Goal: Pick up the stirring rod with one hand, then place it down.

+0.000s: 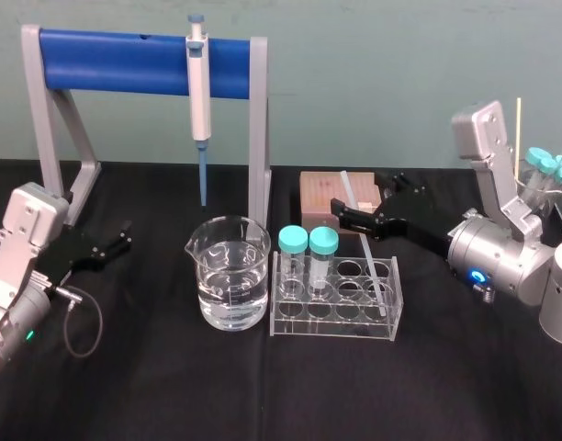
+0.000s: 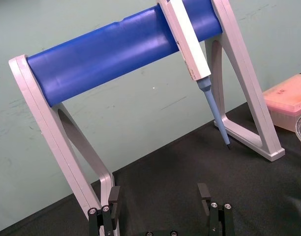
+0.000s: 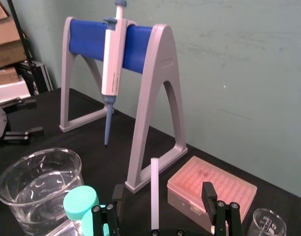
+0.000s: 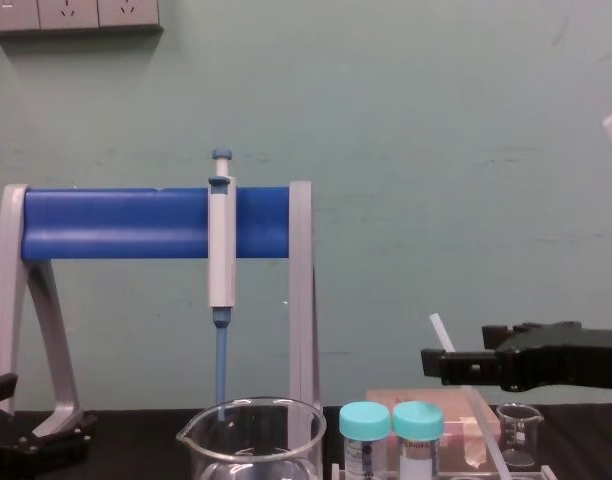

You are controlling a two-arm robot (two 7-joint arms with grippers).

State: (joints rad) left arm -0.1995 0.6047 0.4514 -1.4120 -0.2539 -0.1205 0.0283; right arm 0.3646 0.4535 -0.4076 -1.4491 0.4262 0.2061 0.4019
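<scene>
Two grippers show, and we read only the right gripper (image 1: 362, 204) as at work. It reaches in just behind the clear tube rack (image 1: 331, 331), with its jaws spread wide and clasping nothing. The stirring rod (image 1: 366, 255) stands with its lower end in a hole at the rack's right end. From there it leans up and back toward the pink tip box (image 1: 320, 191) behind the rack. In the right wrist view we see the rod rising between the two spread fingers, touching neither as far as we can tell. So the rod's long axis crosses the gap between the fingers above the rack. We judge that a plain closing would catch its upper half, and the lift should then follow the rod's lean to clear the rack's hole. Well to the rack's left, the left gripper (image 1: 121, 237) rests spread and empty by the foot of the pipette stand (image 1: 259, 138).
</scene>
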